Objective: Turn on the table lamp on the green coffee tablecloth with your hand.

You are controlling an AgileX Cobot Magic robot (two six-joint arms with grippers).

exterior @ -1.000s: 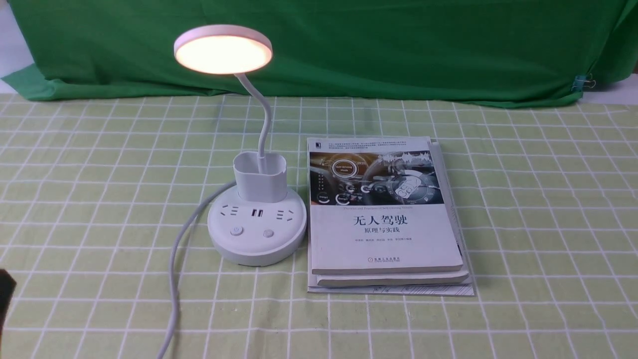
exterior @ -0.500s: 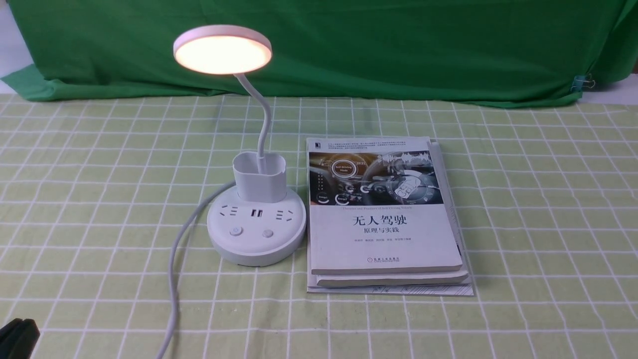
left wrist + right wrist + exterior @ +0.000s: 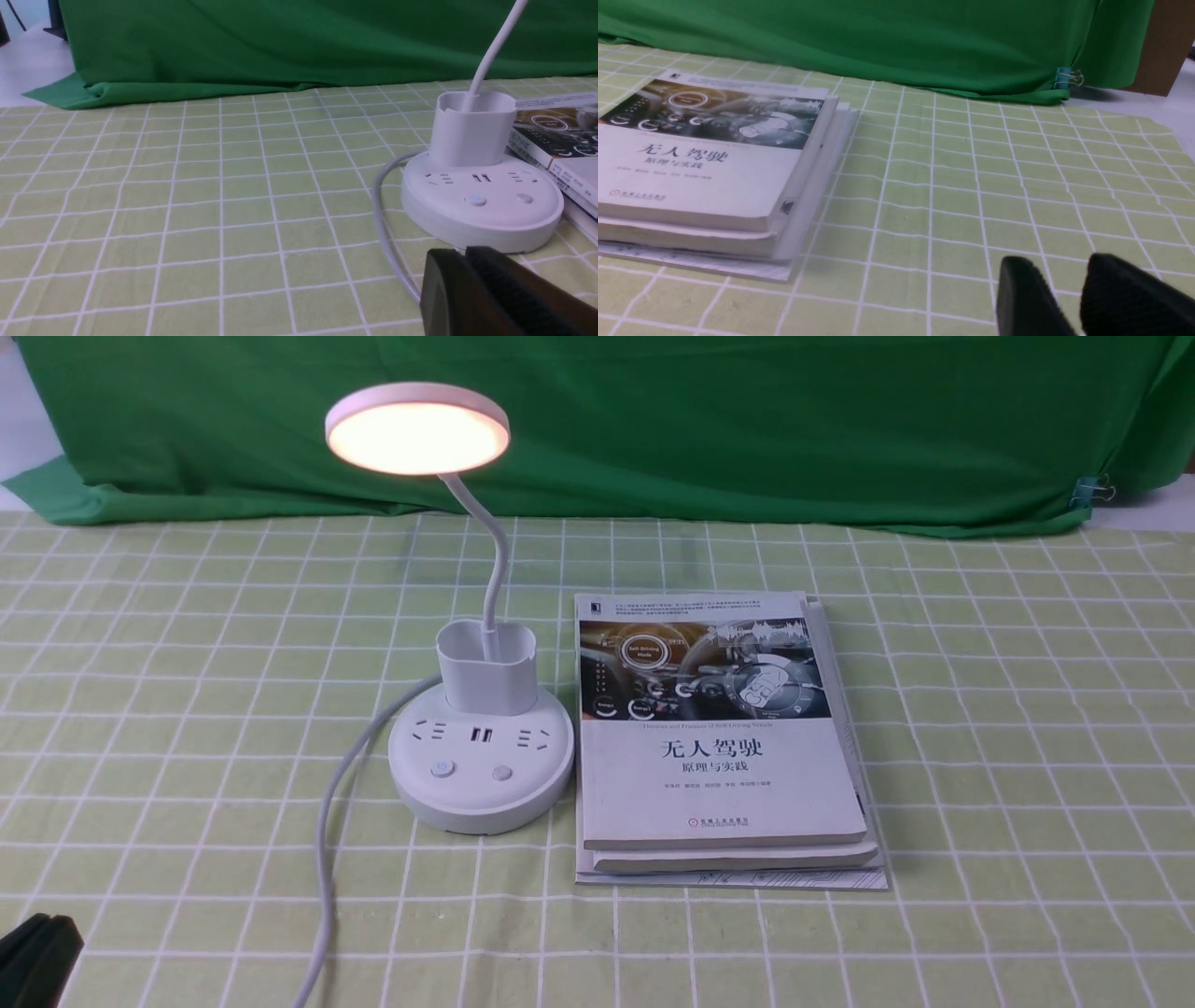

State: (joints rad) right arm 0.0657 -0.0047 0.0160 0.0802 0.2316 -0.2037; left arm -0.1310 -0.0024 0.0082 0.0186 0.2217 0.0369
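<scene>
Saw the cup-shaped holder upright on the round base, with the bent gooseneck rising out of it; could not see down to its bottom. Found the table lamp lit, its disc head glowing, standing left of centre on the green coffee tablecloth. Noted the base's right edge just beside the stacked books, and the white cord curving from behind the base toward the near edge of the view. Saw the cloth's far edge along the green backdrop, with wide gridded stretches left of the cord and right of the books. Found the left gripper with fingers together, low at the near left corner in the front view, apart from the base. Saw the right gripper with fingers apart, over the cloth, clear of the books
</scene>
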